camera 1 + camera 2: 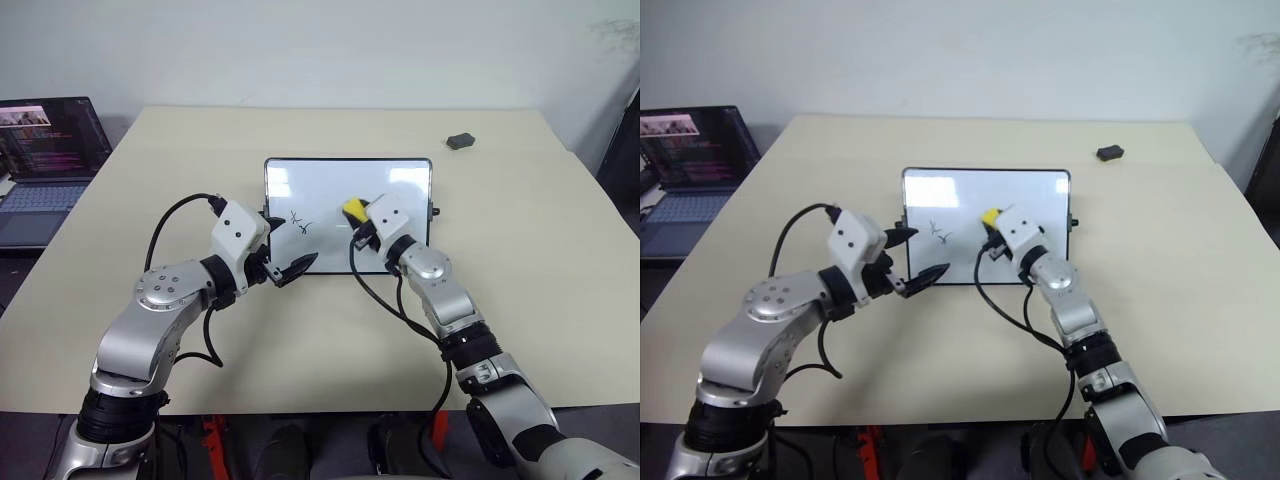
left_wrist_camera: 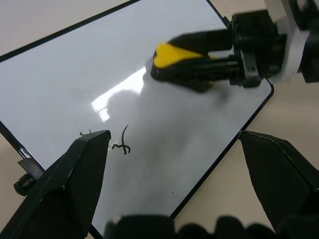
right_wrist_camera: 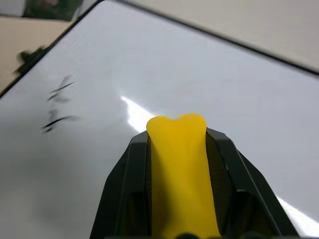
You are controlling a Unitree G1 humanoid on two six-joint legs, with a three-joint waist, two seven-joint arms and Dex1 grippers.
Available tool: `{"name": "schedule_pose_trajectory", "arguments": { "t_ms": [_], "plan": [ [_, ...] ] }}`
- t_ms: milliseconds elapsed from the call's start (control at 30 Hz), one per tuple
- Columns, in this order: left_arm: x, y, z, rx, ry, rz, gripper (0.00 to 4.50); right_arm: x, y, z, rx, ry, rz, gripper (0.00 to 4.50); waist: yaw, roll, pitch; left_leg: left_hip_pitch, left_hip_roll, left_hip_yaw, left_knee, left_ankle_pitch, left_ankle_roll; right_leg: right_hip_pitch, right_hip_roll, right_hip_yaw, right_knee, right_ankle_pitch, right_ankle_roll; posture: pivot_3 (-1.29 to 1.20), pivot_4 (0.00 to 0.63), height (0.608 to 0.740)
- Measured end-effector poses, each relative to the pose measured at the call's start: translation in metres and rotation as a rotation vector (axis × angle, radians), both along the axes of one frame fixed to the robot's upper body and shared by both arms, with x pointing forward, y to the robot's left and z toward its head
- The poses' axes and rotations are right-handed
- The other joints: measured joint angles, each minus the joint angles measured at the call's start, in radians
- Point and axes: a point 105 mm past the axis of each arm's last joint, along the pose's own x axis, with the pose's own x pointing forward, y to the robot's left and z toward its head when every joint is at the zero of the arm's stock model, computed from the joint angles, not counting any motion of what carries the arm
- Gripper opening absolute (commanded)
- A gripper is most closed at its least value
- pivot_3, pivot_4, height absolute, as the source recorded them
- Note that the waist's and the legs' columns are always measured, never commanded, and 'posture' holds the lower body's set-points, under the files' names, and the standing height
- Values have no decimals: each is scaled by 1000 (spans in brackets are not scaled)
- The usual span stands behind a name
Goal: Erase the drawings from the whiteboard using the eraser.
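- On the beige table (image 1: 520,250) I see the whiteboard (image 1: 330,178) standing up at the middle, two small drawings (image 1: 301,222) left on its left half.
- My right gripper (image 1: 352,212) has its jaws pinched on the yellow eraser (image 3: 179,164), at the board's centre, just right of the scribbles.
- My left gripper (image 1: 285,262) hangs in front of the board's lower-left corner, jaws spread wide and holding nothing.
- Off to the left sits a laptop (image 1: 45,165); a small dark lump (image 1: 460,141) lies far right.
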Motion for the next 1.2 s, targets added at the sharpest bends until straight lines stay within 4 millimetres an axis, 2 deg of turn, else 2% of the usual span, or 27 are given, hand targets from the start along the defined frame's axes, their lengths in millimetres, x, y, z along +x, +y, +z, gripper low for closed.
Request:
{"name": "schedule_pose_trajectory", "arguments": {
  "t_ms": [167,433,567,700,767,967,1200],
  "plan": [
    [-1,-4,-2,-3,7,-14,4500,2,3,8,16,-24,-19,1117,0,0,0,-2,0,0,-1,-1,-1,-1,0,0,-3,-1,0,0,150,740],
    [-3,-3,-6,-8,20,-7,4500,-4,6,1,4,5,13,1117,-1,0,0,-1,0,0,-1,-1,-1,0,0,0,-2,-1,0,0,150,740],
    [-3,-4,-5,-21,8,9,4500,-9,-6,3,12,-31,-16,1117,1,0,1,-2,0,0,-1,-1,-1,-1,0,0,-3,-1,1,0,150,740],
    [-4,-1,-6,-35,6,36,4500,-27,-31,7,27,-61,-30,1114,16,0,1,-8,0,-1,-1,-2,-1,-6,-1,-1,-4,-2,1,0,150,740],
    [-4,4,-6,-45,6,63,4500,-39,-37,5,26,-41,-10,1112,17,0,1,-12,0,0,0,-2,-1,-10,-1,0,-2,-2,1,0,150,740],
    [-3,11,-8,-79,11,119,4500,-70,-35,-8,83,121,109,1111,15,0,1,-16,0,0,0,-2,-1,-15,-1,0,-1,-1,1,0,150,740],
    [0,34,-6,-66,-8,219,4500,-81,-33,-14,48,191,168,1111,17,0,1,-16,0,0,0,-2,-1,-15,-1,0,-1,-1,1,0,150,740]
  ]
}}
